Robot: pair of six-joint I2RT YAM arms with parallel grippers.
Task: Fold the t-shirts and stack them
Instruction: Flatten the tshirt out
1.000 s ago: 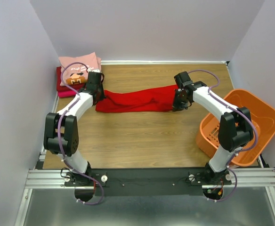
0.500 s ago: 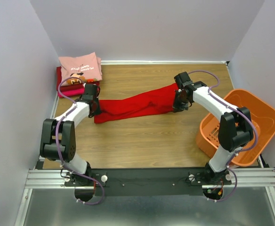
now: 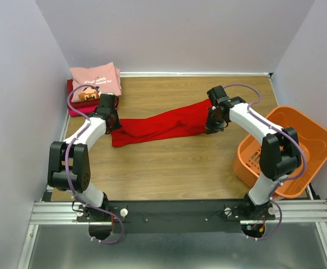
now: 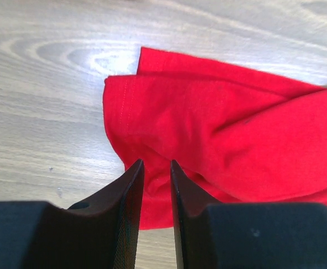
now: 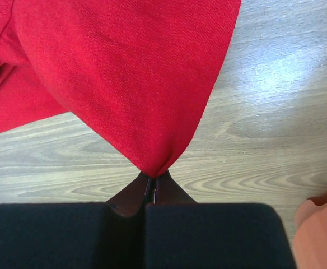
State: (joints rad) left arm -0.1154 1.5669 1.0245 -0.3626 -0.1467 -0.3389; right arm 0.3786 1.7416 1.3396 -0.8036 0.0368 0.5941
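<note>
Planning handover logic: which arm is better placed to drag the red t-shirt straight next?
Right: the right gripper is shut on the red t-shirt; the left gripper hovers open, empty.

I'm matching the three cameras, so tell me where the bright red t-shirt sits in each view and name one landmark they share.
Top external: the bright red t-shirt lies stretched across mid-picture, slanting up to the right.
Left wrist: right and centre, just beyond the left gripper.
Right wrist: upper left and centre, a corner pinched by the right gripper.
Shared landmark: the wood-grain tabletop.
</note>
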